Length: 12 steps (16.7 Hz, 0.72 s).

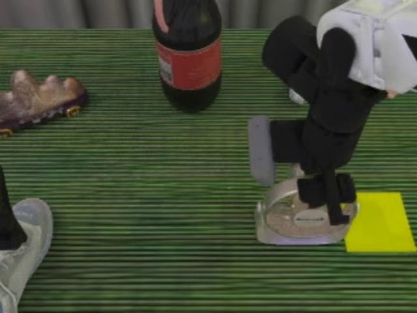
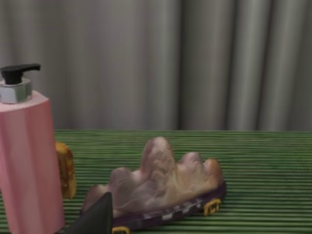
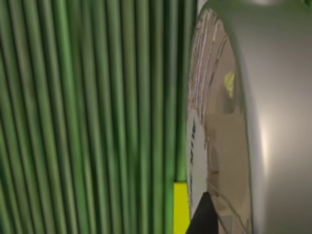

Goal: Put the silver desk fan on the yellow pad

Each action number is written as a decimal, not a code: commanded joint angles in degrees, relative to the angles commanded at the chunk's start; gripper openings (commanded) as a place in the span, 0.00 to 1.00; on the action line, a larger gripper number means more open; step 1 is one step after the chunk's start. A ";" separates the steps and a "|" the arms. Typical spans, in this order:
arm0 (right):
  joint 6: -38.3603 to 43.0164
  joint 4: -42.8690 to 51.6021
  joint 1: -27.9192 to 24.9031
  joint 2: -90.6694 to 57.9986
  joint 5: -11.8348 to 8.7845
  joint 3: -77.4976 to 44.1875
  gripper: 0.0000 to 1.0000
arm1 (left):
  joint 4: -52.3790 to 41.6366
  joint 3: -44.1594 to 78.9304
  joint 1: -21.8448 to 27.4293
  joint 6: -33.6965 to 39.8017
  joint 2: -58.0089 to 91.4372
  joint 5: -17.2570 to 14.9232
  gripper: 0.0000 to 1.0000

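The silver desk fan (image 1: 296, 225) sits on the green mat with its round ring and grey grille facing the front, its right edge touching the left edge of the yellow pad (image 1: 384, 223). My right gripper (image 1: 326, 199) reaches down from above and is shut on the right side of the fan's ring. In the right wrist view the shiny fan (image 3: 243, 122) fills the right half of the picture, one dark fingertip (image 3: 204, 217) lies against its grille, and a strip of the yellow pad (image 3: 180, 207) shows beside it. My left arm (image 1: 5, 222) is parked at the left edge.
A dark cola bottle (image 1: 187, 55) stands at the back centre. A purple-based brown ornament (image 1: 39, 98) lies at the back left, a white shoe (image 1: 26, 251) at the front left. A grey rounded bar (image 1: 260, 150) is part of the right arm. A pink pump bottle (image 2: 29, 161) shows in the left wrist view.
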<state>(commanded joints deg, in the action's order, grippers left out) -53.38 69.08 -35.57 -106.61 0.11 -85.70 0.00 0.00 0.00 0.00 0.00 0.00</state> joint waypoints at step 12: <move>-0.09 7.82 -0.24 0.05 0.01 -7.60 0.00 | 0.00 0.00 0.00 0.00 0.00 0.00 1.00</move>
<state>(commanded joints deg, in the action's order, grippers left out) -53.47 76.90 -35.81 -106.56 0.12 -93.30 0.00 0.00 0.00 0.00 0.00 0.00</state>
